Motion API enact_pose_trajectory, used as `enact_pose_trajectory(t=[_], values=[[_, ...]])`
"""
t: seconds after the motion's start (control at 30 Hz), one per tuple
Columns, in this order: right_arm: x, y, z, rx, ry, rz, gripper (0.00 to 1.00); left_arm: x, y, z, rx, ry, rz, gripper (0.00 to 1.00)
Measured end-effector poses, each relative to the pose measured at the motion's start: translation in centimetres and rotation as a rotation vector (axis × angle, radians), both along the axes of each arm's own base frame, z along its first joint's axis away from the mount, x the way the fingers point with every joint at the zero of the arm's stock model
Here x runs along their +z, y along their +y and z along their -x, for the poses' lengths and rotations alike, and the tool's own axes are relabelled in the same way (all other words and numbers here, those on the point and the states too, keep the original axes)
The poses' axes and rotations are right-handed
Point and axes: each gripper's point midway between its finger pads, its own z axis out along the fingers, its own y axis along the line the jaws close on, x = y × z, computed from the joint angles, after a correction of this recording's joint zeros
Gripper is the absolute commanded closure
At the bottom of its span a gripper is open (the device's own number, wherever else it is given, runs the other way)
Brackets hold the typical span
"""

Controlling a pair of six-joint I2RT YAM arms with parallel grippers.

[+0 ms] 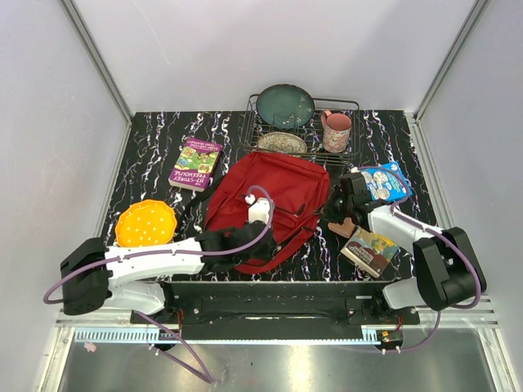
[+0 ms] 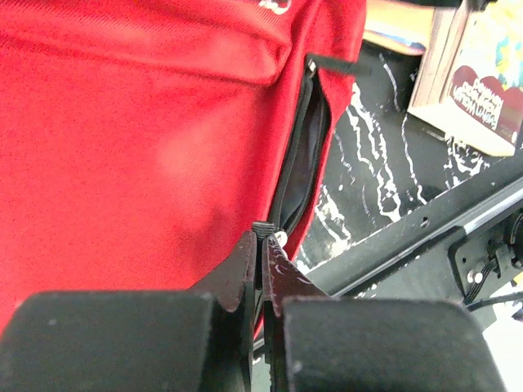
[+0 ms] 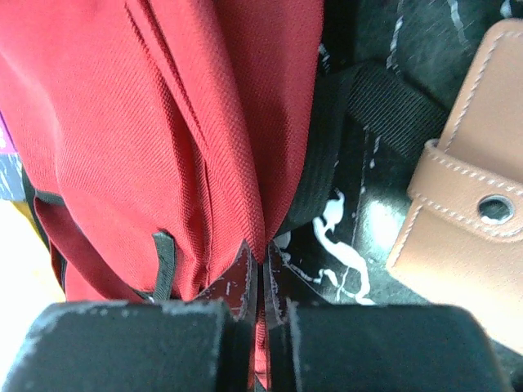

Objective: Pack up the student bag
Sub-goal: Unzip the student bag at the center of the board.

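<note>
Both grippers pinched on student bag.
Left gripper nipped tight on zipper pull; right gripper clamps red fabric, tan wallet just beside, book near.

We see bright, even overhead light and faint shadows; wrist views soften around the near fingers.

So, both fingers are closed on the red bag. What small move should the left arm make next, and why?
Probably slide the left fingers slightly along the zipper, away from its open part. They seem to pinch the zipper pull at the end of a partly open gap, and the right fingers hold the student bag by its fabric.
</note>
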Motion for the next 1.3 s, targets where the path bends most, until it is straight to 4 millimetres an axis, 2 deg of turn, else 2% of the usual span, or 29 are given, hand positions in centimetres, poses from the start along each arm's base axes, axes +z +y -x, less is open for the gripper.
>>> enact_pose_trajectory(t=[0.13, 0.2, 0.23, 0.27, 0.33, 0.4, 0.43, 0.5, 0.63, 0.67, 0.73, 0.77, 0.83, 1.0, 1.13, 1.3], values=[[-0.5, -0.7, -0.8, -0.034, 0.016, -0.011, 1.00, -1.0, 1.7, 1.2, 0.008, 0.024, 0.008, 1.00], [-0.5, -0.9, -1.1, -0.037, 0.020, -0.025, 0.90, -1.4, 2.5, 1.7, 0.016, 0.037, 0.012, 1.00], [-0.4, -0.9, -1.1, -0.030, 0.021, -0.034, 0.82, -1.5, 2.8, 1.9, 0.019, 0.040, 0.016, 1.00], [-0.3, -0.8, -1.1, -0.022, 0.020, -0.040, 0.61, -1.4, 2.9, 1.9, 0.021, 0.041, 0.021, 1.00], [0.0, -0.7, -1.1, -0.007, 0.012, -0.048, 0.35, -1.2, 2.9, 1.9, 0.022, 0.040, 0.025, 1.00], [0.7, -1.0, -1.0, 0.006, -0.007, -0.039, 0.17, -1.3, 2.9, 2.0, 0.021, 0.042, 0.018, 1.00], [1.3, -1.3, -1.0, 0.013, -0.024, -0.031, 0.14, -1.4, 2.9, 2.0, 0.021, 0.044, 0.013, 1.00], [3.2, -1.7, -0.5, 0.022, -0.068, -0.018, 0.11, -1.4, 2.7, 2.0, 0.018, 0.046, 0.005, 1.00], [8.2, -2.6, 1.3, 0.024, -0.187, -0.020, 0.13, -1.3, 2.1, 1.9, 0.014, 0.046, 0.002, 1.00], [9.5, -2.5, 2.0, 0.032, -0.215, -0.040, 0.14, -1.3, 2.0, 1.8, 0.012, 0.045, -0.001, 1.00], [10.7, -1.9, 3.1, 0.053, -0.232, -0.094, 0.16, -1.4, 1.9, 1.8, 0.007, 0.042, -0.006, 1.00], [10.8, -1.4, 4.0, 0.067, -0.220, -0.133, 0.16, -1.4, 1.8, 1.8, 0.004, 0.041, -0.009, 1.00], [9.6, -0.3, 5.8, 0.090, -0.156, -0.184, 0.15, -1.3, 1.4, 1.7, -0.006, 0.035, -0.014, 1.00], [4.4, 2.3, 11.7, 0.156, 0.079, -0.243, 0.16, -0.8, 0.7, 1.7, -0.021, 0.022, -0.004, 1.00], [4.0, 3.4, 13.4, 0.178, 0.140, -0.255, 0.16, -0.6, 0.5, 1.9, -0.029, 0.018, 0.002, 1.00], [4.1, 5.4, 13.6, 0.191, 0.161, -0.296, 0.17, -0.5, 0.1, 2.4, -0.044, 0.014, 0.007, 1.00]])
